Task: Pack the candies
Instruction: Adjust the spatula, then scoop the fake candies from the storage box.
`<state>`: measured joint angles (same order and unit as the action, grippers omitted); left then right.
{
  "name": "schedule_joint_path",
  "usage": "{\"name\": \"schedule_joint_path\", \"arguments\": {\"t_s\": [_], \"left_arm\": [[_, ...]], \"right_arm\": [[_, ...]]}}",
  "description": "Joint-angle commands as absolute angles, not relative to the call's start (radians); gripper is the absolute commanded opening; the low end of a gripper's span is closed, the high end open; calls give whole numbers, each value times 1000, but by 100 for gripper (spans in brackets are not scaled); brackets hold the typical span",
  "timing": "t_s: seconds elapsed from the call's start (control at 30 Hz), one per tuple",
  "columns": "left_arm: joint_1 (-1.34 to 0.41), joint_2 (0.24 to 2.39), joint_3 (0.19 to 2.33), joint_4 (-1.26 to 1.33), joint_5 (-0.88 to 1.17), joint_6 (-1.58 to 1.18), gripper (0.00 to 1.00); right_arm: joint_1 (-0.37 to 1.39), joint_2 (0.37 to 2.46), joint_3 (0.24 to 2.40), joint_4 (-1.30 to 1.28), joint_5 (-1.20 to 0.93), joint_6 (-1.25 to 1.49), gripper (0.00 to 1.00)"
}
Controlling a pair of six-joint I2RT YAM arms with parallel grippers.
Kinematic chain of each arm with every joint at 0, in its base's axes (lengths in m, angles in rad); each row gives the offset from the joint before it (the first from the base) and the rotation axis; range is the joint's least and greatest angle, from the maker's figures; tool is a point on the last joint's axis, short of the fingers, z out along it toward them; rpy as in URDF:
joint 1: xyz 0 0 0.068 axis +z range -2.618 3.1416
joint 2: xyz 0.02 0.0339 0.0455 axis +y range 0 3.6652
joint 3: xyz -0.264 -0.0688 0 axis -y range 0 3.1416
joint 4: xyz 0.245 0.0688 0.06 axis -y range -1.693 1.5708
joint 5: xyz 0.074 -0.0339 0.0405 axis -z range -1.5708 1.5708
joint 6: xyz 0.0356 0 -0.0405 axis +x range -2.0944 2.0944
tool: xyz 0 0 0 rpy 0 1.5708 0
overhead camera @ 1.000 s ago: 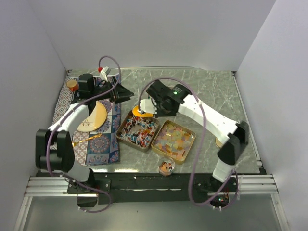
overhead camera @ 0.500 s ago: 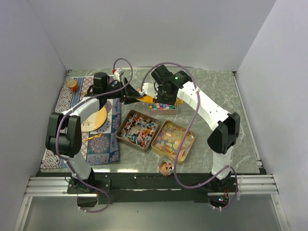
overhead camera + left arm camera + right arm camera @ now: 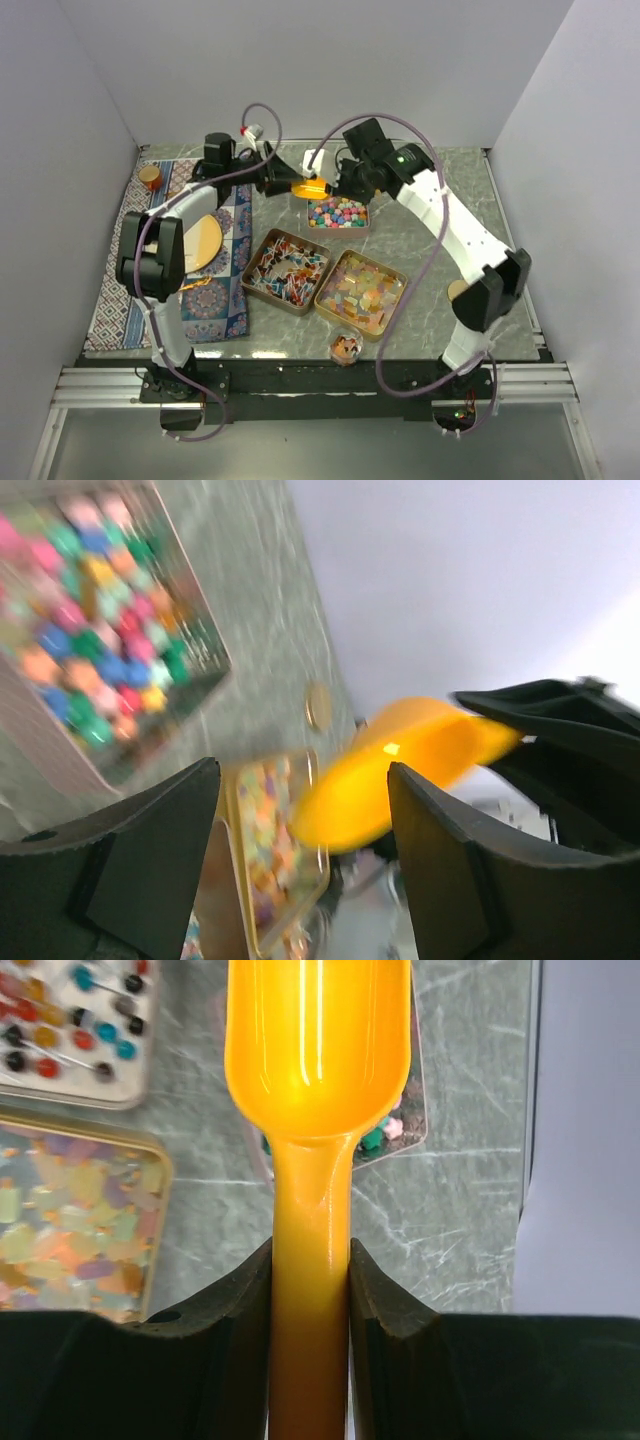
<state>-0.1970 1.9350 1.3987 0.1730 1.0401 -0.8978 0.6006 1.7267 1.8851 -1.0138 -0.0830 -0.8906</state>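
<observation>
My right gripper [image 3: 310,1290] pinched the glossy orange plastic scoop [image 3: 318,1050] by its handle over the square metal tin [image 3: 338,230] of round multicoloured candies [image 3: 337,213]. My left gripper [image 3: 302,780] gaped wide beside it, empty. Scooping stage, I judged: next, dip the bowl into the balls.

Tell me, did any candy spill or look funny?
Nothing spilled: the candies lie in their tins. Only the small glass bowl looks oddly placed, right at the table's near edge, where a bump might knock it off.

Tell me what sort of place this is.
Probably a robot lab cell: plain white walls box in a table, two arms sit on a metal rail, and tins of candies are laid out.
</observation>
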Motion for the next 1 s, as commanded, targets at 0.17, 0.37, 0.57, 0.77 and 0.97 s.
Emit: {"name": "schedule_joint_path", "arguments": {"t_s": [0.17,0.37,0.57,0.77,0.97], "left_arm": [[-101,2025,1505,388,948,-1002,74],[-112,2060,1528,213,890,-880,72],[-109,2043,1491,204,903,-874,72],[-86,2007,1457,189,916,-858,72],[-54,1942,1384,160,923,-825,71]], "right_arm": [[471,2026,2069,-1097,84,-1044,0],[450,2137,2183,-1126,193,-1172,0],[439,2172,2229,-1129,301,-1317,0],[426,2143,2106,-1040,394,-1497,0],[426,2187,2147,-1058,460,-1589,0]]}}
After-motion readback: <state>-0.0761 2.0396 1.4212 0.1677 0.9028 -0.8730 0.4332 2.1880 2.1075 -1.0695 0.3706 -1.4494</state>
